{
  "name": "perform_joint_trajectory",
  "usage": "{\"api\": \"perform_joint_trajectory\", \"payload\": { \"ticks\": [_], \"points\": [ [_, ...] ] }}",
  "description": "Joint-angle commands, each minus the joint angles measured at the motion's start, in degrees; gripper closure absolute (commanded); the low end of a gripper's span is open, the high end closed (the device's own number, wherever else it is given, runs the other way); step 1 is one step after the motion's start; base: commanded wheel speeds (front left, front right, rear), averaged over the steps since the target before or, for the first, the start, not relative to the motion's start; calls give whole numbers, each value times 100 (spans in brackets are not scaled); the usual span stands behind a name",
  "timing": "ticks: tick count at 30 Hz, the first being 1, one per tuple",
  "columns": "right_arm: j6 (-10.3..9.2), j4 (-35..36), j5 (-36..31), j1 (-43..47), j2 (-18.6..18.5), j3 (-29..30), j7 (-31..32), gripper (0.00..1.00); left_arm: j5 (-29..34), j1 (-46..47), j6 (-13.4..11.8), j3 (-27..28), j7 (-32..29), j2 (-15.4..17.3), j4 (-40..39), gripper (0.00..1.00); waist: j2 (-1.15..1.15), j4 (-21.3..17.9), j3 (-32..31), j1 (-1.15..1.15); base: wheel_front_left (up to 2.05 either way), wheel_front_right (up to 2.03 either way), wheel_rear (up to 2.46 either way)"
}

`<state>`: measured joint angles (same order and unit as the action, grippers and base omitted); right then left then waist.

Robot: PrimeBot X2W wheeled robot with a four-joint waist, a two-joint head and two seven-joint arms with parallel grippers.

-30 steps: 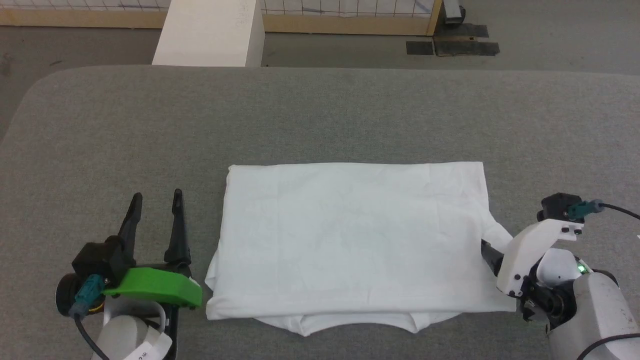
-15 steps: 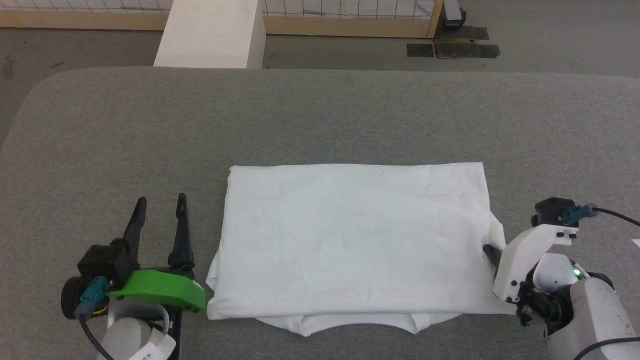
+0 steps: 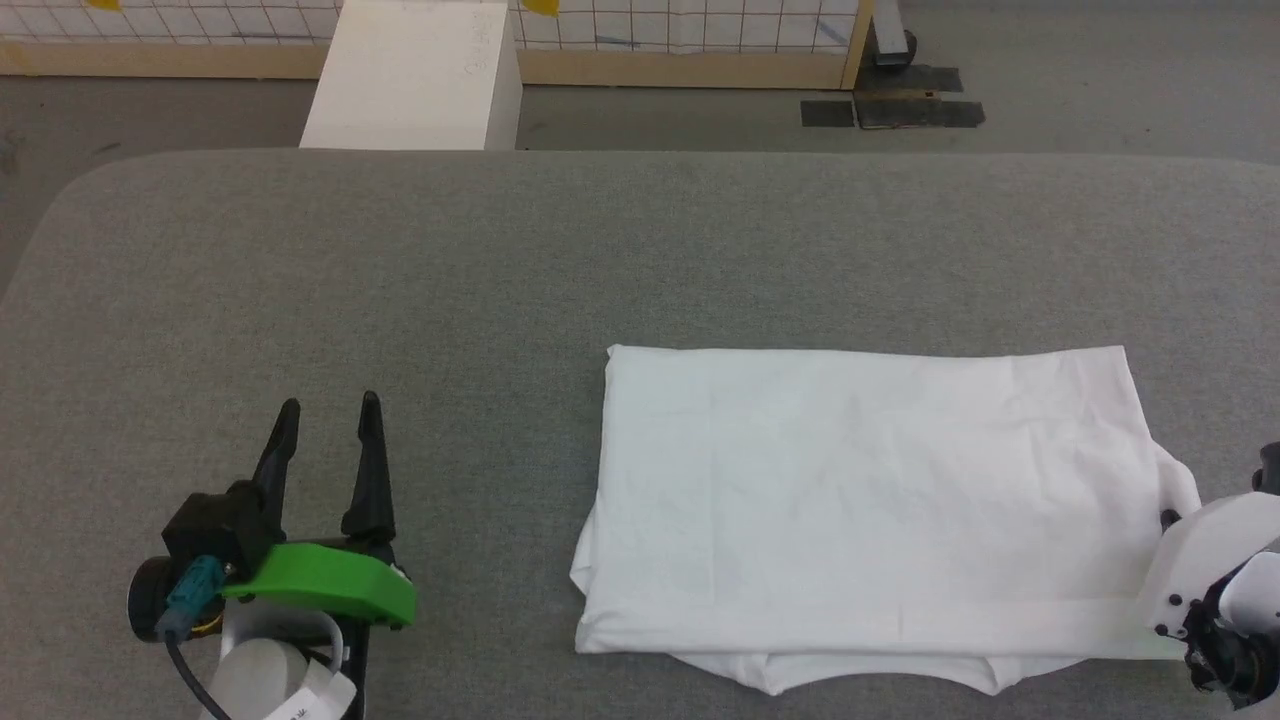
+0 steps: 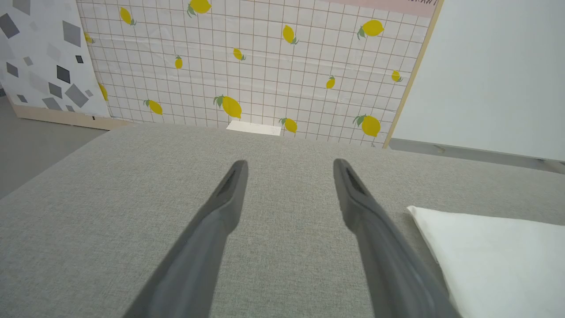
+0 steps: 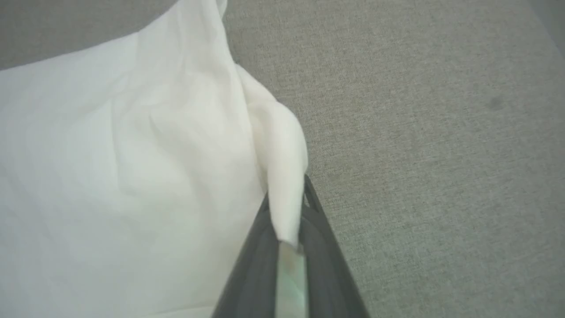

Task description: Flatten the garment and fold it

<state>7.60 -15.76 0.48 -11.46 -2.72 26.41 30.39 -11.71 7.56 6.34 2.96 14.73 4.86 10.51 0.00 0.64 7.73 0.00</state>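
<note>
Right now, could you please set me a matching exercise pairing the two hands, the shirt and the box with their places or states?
1 left hand
2 right hand
3 shirt
4 box

A beyond the far edge of the table
B shut on the shirt's edge
C lying folded on the table
D open, apart from the shirt

Pairs: 1-D, 2-B, 3-C, 4-A.
</note>
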Motion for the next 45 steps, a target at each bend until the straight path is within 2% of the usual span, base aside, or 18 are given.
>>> {"api": "perform_joint_trajectory", "payload": {
  "ticks": [1, 6, 10, 13, 16, 22, 29, 30, 31, 33, 34, 36, 41, 45],
  "points": [
    [-11, 131, 15, 97, -16, -45, -31, 100, 61, -52, 28, 13, 27, -39, 24, 0, 0, -4, -32, 0, 0, 0, 0],
    [-11, 1182, 624, 476, -16, -801, 307, 100, 83, -106, 47, 13, 27, -37, 75, 0, 0, -8, -138, 0, 0, 0, 0],
    [-11, 2330, 1148, 678, -16, -1674, 838, 100, 93, -160, 57, 14, 27, -35, 57, 0, 0, -2, -191, 0, 0, 0, 0],
    [-11, 3052, 1190, 726, -16, -2421, 1153, 100, 96, -180, 63, 2, 27, -42, 8, 0, 0, 26, -191, 0, 0, 0, 0],
    [-11, 3300, 1132, 570, -16, -3176, 1321, 100, 98, -144, 67, -11, 27, -50, -12, 0, 0, 63, -137, 0, 0, 0, 0],
    [-11, 2673, 1168, -109, -16, -4453, 1058, 100, 88, 36, 77, -77, 27, -72, -18, 0, 0, 239, 84, 0, 0, 0, 0],
    [-11, 1224, 1496, -816, -16, -5347, 522, 100, 71, 180, 88, -149, 27, -103, 22, 0, 0, 511, 293, 0, 0, 0, 0],
    [-11, 996, 1564, -891, -16, -5432, 480, 100, 70, 192, 89, -147, 27, -106, 30, 0, 0, 541, 313, 0, 0, 0, 0],
    [-11, 462, 1749, -1054, -16, -5638, 459, 100, 68, 204, 91, -130, 27, -113, 35, 0, 0, 590, 355, 0, 0, 0, 0],
    [-11, 160, 1921, -1136, -16, -5750, 464, 100, 73, 204, 93, -128, 27, -118, 41, 0, 0, 608, 371, 0, 0, 0, 0],
    [-11, 24, 2013, -1173, -16, -5818, 478, 71, 76, 206, 94, -126, 27, -120, 47, 0, 0, 613, 374, 0, 0, 0, 0],
    [-11, -146, 2205, -1212, -16, -5943, 511, 0, 80, 204, 95, -117, 27, -126, 57, 0, 0, 608, 366, 0, 0, 0, 0],
    [-11, -30, 2495, -1295, -16, -6016, 174, 0, 89, 160, 96, -67, 27, -139, 84, 0, 0, 511, 277, 0, 0, 0, 0],
    [-11, 654, 2849, -1229, -16, -5745, -594, 0, 100, 119, 98, -34, 27, -146, 75, 0, 0, 393, 165, 0, 0, 0, 0]
  ]
}}
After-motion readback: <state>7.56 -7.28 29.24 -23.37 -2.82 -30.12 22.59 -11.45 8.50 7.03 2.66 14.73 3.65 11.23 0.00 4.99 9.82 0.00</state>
